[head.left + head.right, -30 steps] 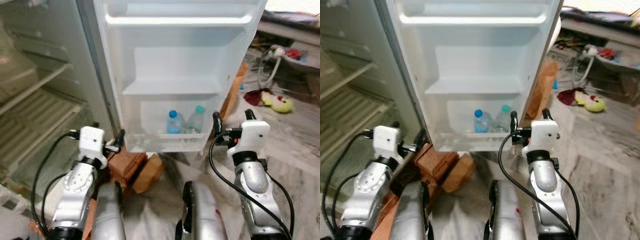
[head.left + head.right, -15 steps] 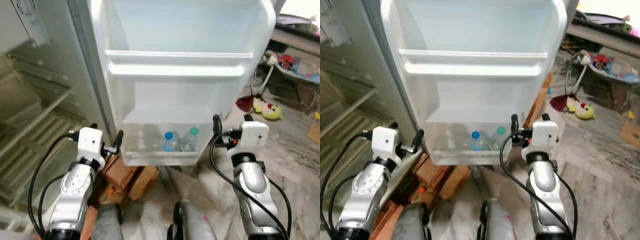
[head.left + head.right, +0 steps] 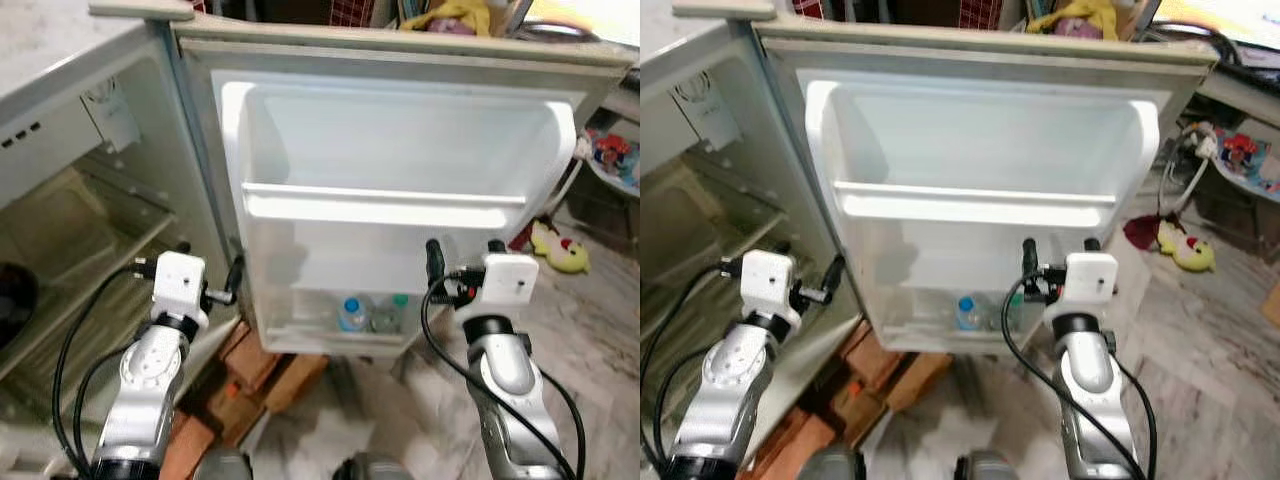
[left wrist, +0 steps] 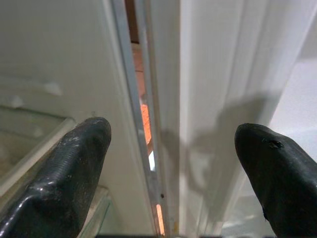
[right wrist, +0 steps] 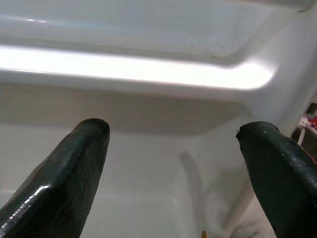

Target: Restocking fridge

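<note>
The open fridge door (image 3: 400, 190) takes up the centre and upper right of the head views, its white inner lining facing the camera with one long shelf rail (image 3: 385, 205) running across its middle and a lower door bin (image 3: 330, 335) at its foot. To the left stands the fridge body (image 3: 70, 200), grey and dim inside, with slanted shelves visible in the upper left and middle left of the frame. The floor (image 3: 600, 340) is pale, streaked stone or tile, seen at the lower right, and the room beyond the door's right edge is cluttered: one yellow soft toy (image 3: 557, 250) lies on the floor there, with bits of red and blue things behind it that are too small to make out. Under the door, at lower centre left, sit reddish-brown bricks or blocks (image 3: 255, 375); their number is hard to count. Two water bottles stand side by side in the lower door bin, one with a blue cap (image 3: 351, 312) and one with a green cap (image 3: 392, 312). The left gripper (image 3: 210, 272) is raised at the hinge edge between fridge body and door, its two black fingers (image 4: 74, 168) spread wide apart and holding nothing. The right gripper (image 3: 463, 262) is raised before the door just right of the bottles, fingers (image 5: 69, 173) likewise spread wide and empty.
</note>
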`<state>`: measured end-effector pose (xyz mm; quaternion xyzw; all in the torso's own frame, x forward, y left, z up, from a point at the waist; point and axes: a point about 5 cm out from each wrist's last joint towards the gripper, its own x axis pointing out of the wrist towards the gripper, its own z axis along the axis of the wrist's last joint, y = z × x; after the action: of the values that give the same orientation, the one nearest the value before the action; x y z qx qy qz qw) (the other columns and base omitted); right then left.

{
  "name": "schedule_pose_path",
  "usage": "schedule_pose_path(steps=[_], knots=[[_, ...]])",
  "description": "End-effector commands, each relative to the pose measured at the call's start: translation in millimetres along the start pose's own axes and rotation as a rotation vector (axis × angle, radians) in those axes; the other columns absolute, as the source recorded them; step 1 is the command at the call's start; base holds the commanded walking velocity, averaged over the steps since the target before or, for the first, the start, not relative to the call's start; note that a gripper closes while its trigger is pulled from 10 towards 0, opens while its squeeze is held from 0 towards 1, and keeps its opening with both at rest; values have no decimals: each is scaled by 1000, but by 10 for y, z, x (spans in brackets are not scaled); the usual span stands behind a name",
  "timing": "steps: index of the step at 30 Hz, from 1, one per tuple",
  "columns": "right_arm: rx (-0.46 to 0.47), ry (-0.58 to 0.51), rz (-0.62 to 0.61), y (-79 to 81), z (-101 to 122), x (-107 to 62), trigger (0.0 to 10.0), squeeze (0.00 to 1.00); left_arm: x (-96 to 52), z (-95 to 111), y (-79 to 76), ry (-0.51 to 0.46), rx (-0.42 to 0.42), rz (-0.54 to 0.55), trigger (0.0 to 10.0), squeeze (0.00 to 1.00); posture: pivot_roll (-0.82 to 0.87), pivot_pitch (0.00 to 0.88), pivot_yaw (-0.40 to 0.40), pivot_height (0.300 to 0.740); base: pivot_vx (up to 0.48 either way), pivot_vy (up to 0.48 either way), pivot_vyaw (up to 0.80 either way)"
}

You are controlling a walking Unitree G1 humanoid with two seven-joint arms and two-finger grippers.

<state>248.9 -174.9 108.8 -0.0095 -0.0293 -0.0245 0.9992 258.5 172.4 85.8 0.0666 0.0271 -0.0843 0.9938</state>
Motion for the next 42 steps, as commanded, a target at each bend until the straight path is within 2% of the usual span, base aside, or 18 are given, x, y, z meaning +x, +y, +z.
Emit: schedule_pose_path(steps=[1, 3, 6, 7, 10, 18, 21, 26, 32, 37, 42], knots=[[9, -12, 3, -23, 50, 10, 10000, 0, -21, -13, -21, 9, 8, -8, 10000, 0, 6, 94, -81, 740, 0, 0, 0], [20, -20, 17, -11, 52, -2, 10000, 0, -24, -18, -15, 14, 12, -1, 10000, 0, 5, 98, -83, 740, 0, 0, 0], [33, 50, 52, 31, -27, -41, 10000, 0, -24, -24, -9, 18, 10, 8, 10000, 0, 3, 98, -85, 740, 0, 0, 0], [70, 75, 55, 50, -64, -69, 10000, 0, -22, -24, -9, 19, 10, 9, 10000, 0, 3, 98, -85, 740, 0, 0, 0], [74, 124, 58, 59, -118, -107, 10000, 0, -13, -21, -11, 19, 13, 9, 10000, 0, 2, 95, -85, 740, 0, 0, 0], [51, 106, 46, 12, -117, -167, 10000, 0, 6, -17, 5, 16, 19, 10, 10000, 0, 3, 86, -84, 740, 0, 0, 0], [38, 121, 19, -17, -164, -152, 10000, 0, 22, -32, 20, 19, 22, 16, 10000, 0, 22, 64, -78, 740, 0, 0, 0], [41, 114, -17, 28, -217, 60, 10000, 0, 106, 22, 164, 16, 68, 37, 10000, 0, 86, 22, -45, 740, 0, 0, 0], [43, 84, -33, 17, -202, 153, 10000, 0, 136, 65, 270, 25, 112, 26, 10000, 0, 90, 6, -20, 740, 0, 0, 0], [-1, 98, -75, -32, -249, 124, 10000, 0, 125, 49, 330, 35, 110, 30, 10000, 0, 50, 4, 29, 740, 0, 0, 0], [-3, 100, -99, -73, -272, 29, 10000, 0, 49, -48, 280, 65, 103, 28, 10000, 0, 25, 8, 45, 740, 0, 0, 0]])
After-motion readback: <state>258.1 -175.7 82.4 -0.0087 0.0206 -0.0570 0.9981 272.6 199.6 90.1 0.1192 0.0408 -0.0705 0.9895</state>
